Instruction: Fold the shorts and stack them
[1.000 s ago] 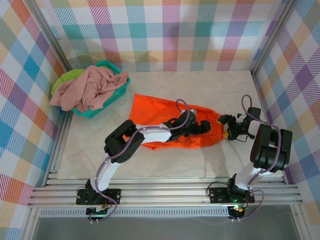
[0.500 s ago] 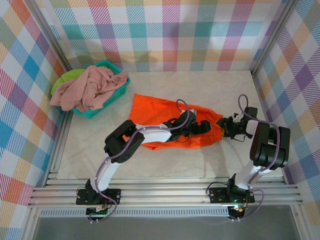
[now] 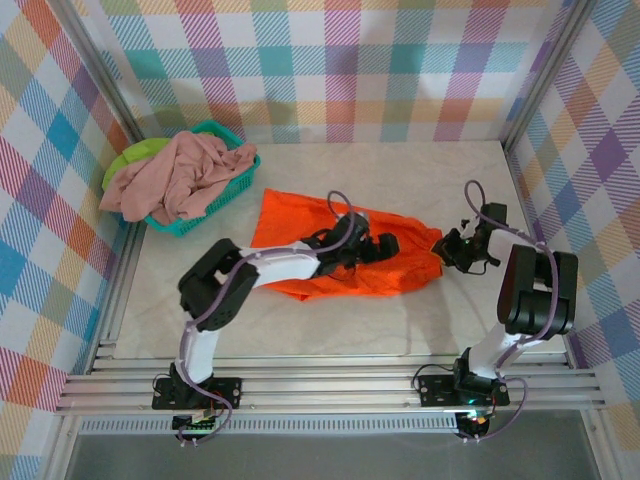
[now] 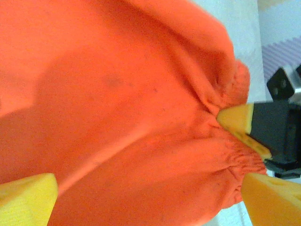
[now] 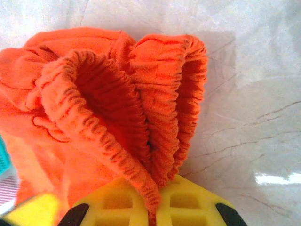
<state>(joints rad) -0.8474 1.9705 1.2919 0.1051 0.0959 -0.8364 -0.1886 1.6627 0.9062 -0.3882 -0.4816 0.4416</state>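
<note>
The orange shorts (image 3: 300, 225) lie spread across the middle of the table (image 3: 400, 170), rumpled and not yet folded. At their right end the right gripper (image 5: 153, 207) has its jaws closed on the bunched elastic waistband (image 5: 113, 122), which stands up in ridges between the yellow pads. This looks like a hold meant to anchor or lift that edge for a fold. The left gripper (image 3: 385, 245) sits over the cloth just left of it with its jaws spread wide and nothing in them, probably placed to pin or catch a second point so the fabric can be drawn flat. Farther back at the left, the pink shorts (image 3: 185, 175) drape over the basket (image 3: 190, 226) with the green shorts (image 3: 135, 155) beneath, waiting their turn.
</note>
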